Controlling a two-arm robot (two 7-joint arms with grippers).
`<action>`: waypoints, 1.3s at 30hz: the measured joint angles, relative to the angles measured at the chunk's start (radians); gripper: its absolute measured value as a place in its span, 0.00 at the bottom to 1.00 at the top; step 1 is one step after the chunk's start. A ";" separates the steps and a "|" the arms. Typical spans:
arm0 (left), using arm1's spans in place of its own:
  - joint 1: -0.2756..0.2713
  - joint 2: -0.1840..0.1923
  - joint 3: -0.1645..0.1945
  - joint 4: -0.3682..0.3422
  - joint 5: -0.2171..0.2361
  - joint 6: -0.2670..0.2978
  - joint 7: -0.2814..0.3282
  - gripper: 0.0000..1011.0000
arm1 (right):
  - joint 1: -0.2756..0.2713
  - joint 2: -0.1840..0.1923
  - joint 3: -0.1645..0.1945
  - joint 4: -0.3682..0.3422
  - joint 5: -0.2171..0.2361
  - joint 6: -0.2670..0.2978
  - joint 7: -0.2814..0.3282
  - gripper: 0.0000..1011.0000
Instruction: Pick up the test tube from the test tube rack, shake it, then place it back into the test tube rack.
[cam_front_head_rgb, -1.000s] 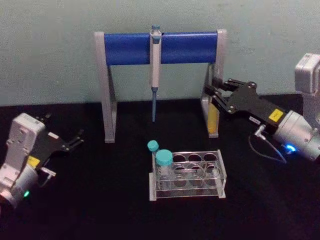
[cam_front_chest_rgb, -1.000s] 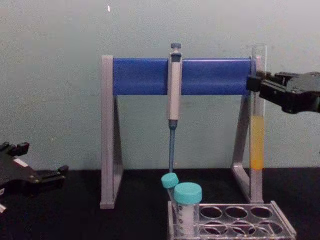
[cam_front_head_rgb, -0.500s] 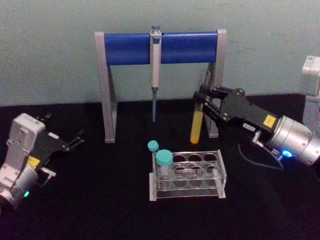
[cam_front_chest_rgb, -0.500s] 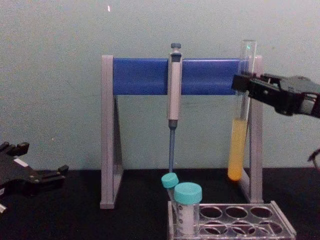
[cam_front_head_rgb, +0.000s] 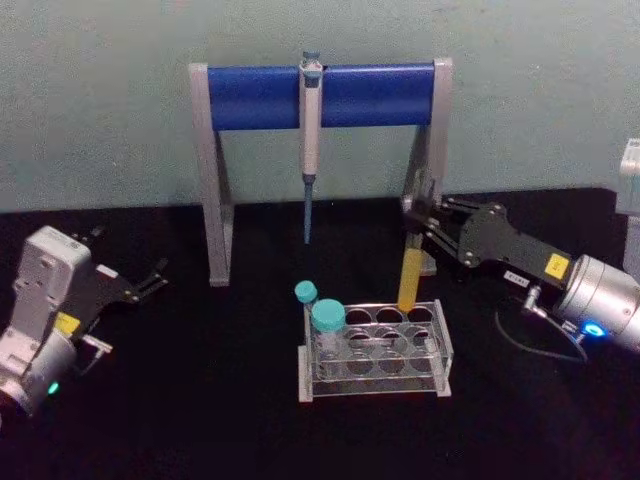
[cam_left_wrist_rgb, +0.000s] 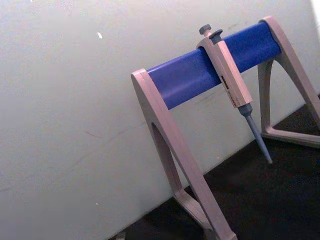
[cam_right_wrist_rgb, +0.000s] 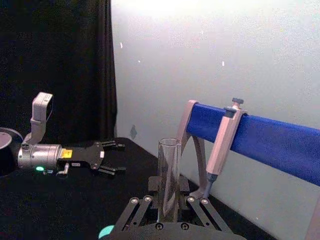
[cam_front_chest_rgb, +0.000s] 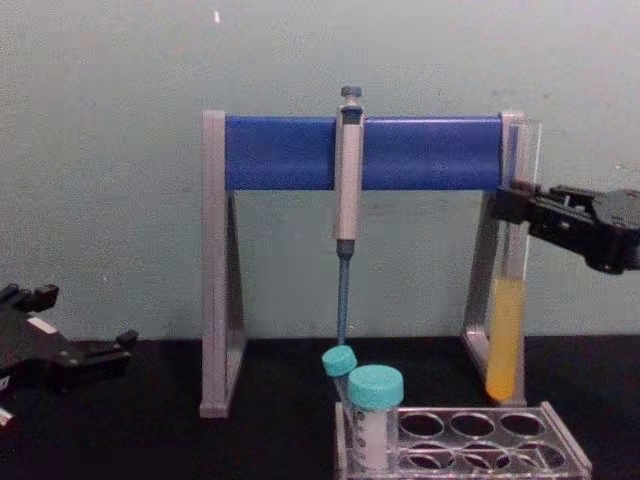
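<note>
Right gripper (cam_front_head_rgb: 418, 212): jaws are gripping test tube (cam_front_head_rgb: 410, 278) above test tube rack (cam_front_head_rgb: 376, 372).
Left gripper (cam_front_head_rgb: 150, 281): resting lower left, jaws wide.
Risk: tilted tube (capless) possibly striking a hole rim, spilling.

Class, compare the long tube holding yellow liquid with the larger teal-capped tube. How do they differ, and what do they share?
The test tube is long, slim and capless; the teal-capped tube is shorter, wider and capped. The test tube holds yellow liquid; the teal-capped tube shows no yellow. The test tube hangs in the right hand just above the test tube rack; the teal-capped tube stands in it. Both are clear-walled and roughly upright.
</note>
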 joint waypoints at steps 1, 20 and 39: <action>0.000 0.000 0.000 0.000 0.000 0.000 0.000 0.99 | 0.000 -0.001 -0.001 0.004 0.001 -0.003 0.002 0.23; 0.000 0.000 0.000 0.000 0.000 0.000 0.000 0.99 | 0.025 -0.030 -0.023 0.067 -0.004 -0.034 0.024 0.23; 0.000 0.000 0.000 0.000 0.000 0.000 0.000 0.99 | 0.068 -0.067 -0.053 0.155 -0.019 -0.036 0.046 0.23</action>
